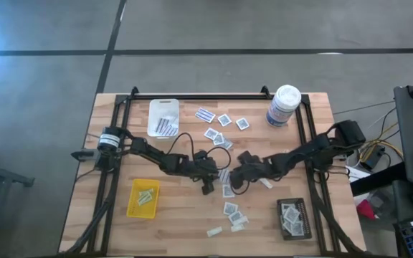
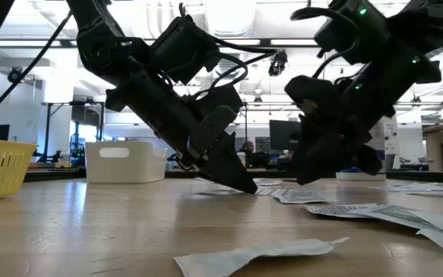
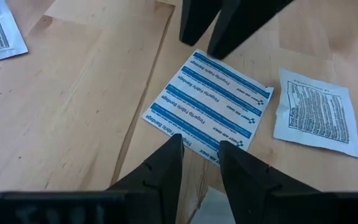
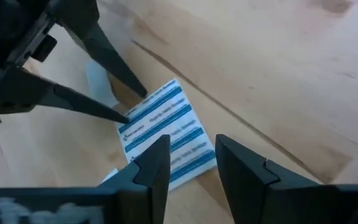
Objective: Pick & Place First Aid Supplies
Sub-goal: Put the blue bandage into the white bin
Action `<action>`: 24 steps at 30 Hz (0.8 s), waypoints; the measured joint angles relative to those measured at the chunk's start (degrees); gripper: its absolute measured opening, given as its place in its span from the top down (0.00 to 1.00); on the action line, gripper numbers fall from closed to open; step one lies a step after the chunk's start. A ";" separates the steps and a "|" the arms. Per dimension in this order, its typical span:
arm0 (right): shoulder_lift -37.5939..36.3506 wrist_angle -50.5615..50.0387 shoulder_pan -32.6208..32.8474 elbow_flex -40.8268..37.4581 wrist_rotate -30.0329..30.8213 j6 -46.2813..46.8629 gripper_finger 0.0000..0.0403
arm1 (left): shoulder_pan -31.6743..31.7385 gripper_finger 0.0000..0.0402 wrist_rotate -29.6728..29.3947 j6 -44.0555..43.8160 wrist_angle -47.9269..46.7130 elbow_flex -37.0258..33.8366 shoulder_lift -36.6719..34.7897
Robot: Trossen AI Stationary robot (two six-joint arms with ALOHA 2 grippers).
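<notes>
Blue-striped packet (image 3: 209, 102) lies flat between the left gripper (image 3: 201, 151) and right gripper (image 4: 191, 160), both tilted down with fingers slightly spread.

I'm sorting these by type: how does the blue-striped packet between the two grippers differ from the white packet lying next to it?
The blue-striped packet carries blue bands with lettering; the white packet has a block of black print. The blue-striped packet is the larger of the two. It lies between the left gripper and the right gripper, both open; the white packet lies apart from them. Both lie flat on the wooden table.
</notes>
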 joint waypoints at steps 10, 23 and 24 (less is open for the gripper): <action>1.79 -7.30 -1.68 2.93 -2.48 2.22 0.68 | 0.03 0.70 0.43 0.09 0.31 -0.09 0.00; 1.77 -6.91 -1.82 2.80 -11.08 6.32 0.71 | 0.04 0.70 -0.69 -0.67 1.06 -0.13 0.00; 1.77 -6.87 -1.82 2.80 -11.47 6.43 0.72 | 0.04 0.70 -0.73 -0.80 1.06 -0.13 0.00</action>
